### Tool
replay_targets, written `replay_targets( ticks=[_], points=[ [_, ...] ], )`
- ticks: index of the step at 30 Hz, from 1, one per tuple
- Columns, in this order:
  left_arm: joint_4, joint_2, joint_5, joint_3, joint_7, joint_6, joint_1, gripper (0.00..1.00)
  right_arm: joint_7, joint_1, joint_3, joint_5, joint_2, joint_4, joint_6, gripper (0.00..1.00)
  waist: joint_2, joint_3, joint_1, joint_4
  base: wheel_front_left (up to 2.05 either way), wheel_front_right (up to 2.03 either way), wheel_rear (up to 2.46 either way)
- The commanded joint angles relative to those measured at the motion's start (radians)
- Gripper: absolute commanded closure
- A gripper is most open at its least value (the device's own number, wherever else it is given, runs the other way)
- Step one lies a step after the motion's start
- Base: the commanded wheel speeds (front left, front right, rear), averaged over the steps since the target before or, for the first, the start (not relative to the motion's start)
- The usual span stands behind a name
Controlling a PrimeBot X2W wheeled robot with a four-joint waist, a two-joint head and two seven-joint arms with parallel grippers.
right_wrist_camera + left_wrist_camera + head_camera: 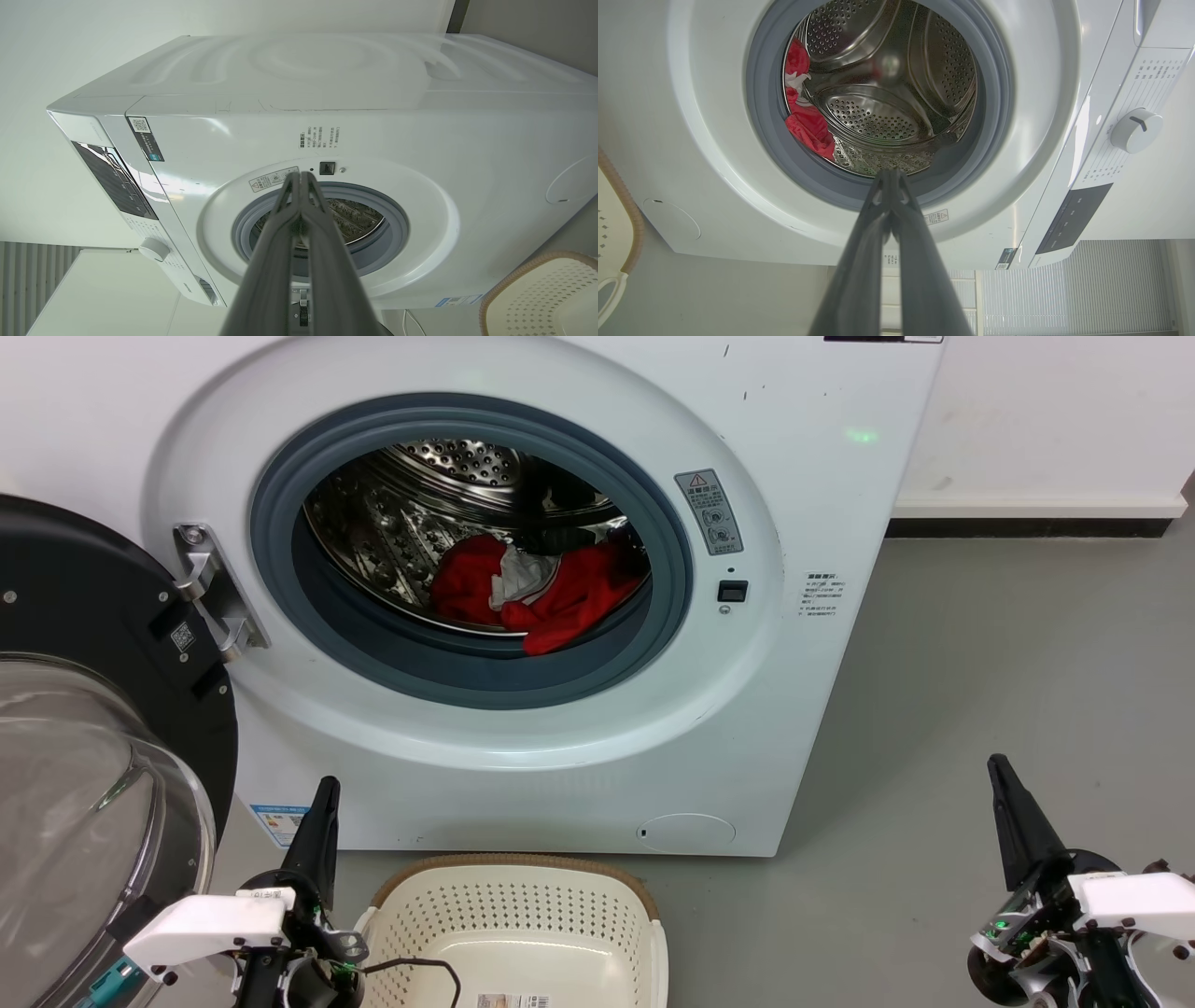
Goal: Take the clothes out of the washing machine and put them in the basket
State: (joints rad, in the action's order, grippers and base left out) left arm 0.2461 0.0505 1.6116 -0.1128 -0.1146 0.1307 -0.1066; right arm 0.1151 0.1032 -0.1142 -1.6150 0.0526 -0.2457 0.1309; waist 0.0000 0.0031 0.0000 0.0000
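The white washing machine stands with its door swung open, and red clothes with a white band lie at the bottom of its steel drum. The left wrist view shows the clothes at the drum's left side. The cream basket sits on the floor in front of the machine, holding nothing but a paper label. My left gripper hangs shut and empty just left of the basket. At the lower right, well away from the machine, my right gripper is shut and empty too.
The black-rimmed glass door juts out at the left, close beside my left arm. Grey floor lies to the machine's right, and a white wall with a dark skirting runs behind it. A black cable from my left arm crosses over the basket's left side.
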Motion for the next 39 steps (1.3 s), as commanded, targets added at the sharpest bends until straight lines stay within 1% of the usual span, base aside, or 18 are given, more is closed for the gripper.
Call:
replay_targets(
  ticks=[1,19,20,23,26,29,33,39],
  points=[
    [0.000,-0.001,0.003,-0.003,-0.002,0.002,-0.006,1.00,0.001,0.013,0.000,0.005,-0.004,-0.001,0.000,1.00,0.0000,0.000,0.0000,0.000,0.00,0.00,0.00],
    [0.000,-0.001,0.003,-0.003,-0.002,0.002,-0.006,1.00,0.000,0.013,0.000,0.005,-0.004,-0.001,0.000,1.00,0.0000,0.000,0.0000,0.000,0.00,0.00,0.00],
    [0.000,0.000,0.000,0.000,0.001,0.000,0.000,0.00,-0.001,0.000,0.000,0.000,0.000,0.000,0.000,0.00,0.0000,0.000,0.0000,0.000,0.00,0.00,0.00],
    [0.019,-0.002,-0.001,0.005,0.004,0.000,0.018,0.00,-0.004,-0.017,0.002,0.001,-0.001,-0.021,0.000,0.00,0.0000,0.000,0.0000,0.000,0.00,0.00,0.00],
    [0.005,-0.002,-0.006,0.011,0.020,0.000,0.022,0.00,-0.020,-0.024,0.003,0.005,-0.001,-0.017,0.000,0.00,0.0000,0.000,0.0000,0.000,0.00,0.00,0.00],
    [-0.002,-0.002,-0.035,0.009,0.035,0.000,0.026,0.00,-0.035,-0.029,0.000,0.031,-0.001,-0.017,0.000,0.00,0.0000,0.001,0.0000,0.000,0.00,0.00,0.00],
    [-0.016,-0.002,-0.108,-0.001,0.055,-0.004,0.027,0.00,-0.055,-0.035,-0.009,0.122,-0.001,0.002,0.000,0.00,0.0000,0.002,0.0000,-0.001,0.00,0.00,0.00],
    [-0.053,-0.001,-0.234,0.011,0.083,-0.032,0.033,0.00,-0.083,-0.050,-0.009,0.282,-0.001,0.054,0.000,0.00,0.0000,0.005,0.0000,-0.002,0.00,0.00,0.00]
  ],
)
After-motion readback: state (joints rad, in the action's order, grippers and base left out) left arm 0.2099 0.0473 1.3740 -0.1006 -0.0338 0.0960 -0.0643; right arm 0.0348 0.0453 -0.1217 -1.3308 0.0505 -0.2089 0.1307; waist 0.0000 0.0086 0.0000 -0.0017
